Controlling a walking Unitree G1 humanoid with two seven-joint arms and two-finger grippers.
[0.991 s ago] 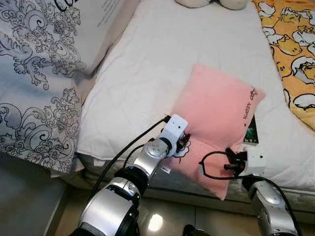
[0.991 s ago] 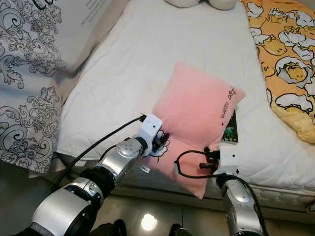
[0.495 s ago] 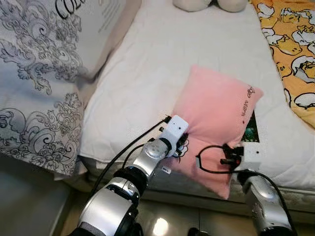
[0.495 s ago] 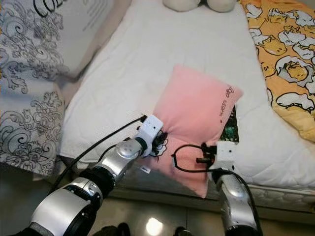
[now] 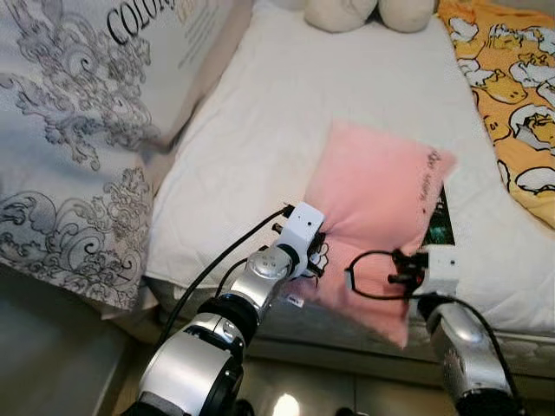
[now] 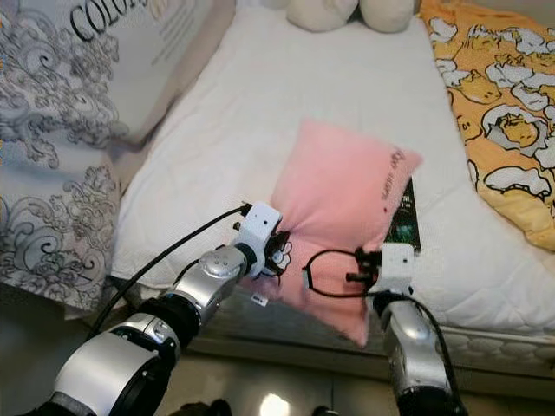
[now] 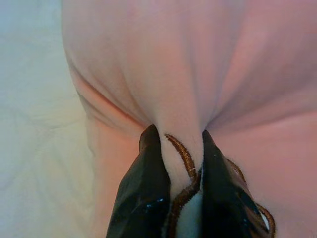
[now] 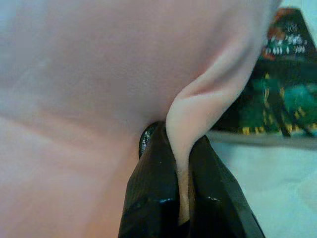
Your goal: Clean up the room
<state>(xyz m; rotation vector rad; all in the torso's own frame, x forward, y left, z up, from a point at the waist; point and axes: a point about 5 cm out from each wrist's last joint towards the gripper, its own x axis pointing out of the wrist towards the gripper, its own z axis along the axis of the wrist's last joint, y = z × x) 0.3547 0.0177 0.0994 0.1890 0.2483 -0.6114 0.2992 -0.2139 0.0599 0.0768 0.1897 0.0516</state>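
Far left: grey patterned bedding heaped beside the white mattress. Left gripper pinching a fold of the pink pillow at its near left corner; right gripper clamped on a ridge of fabric at the near right edge. Two-corner hold probably meant to lift pillow level off mattress edge. Dark green book partly under pillow, likely to snag. Yellow duck-print blanket far right; plush toy at head.
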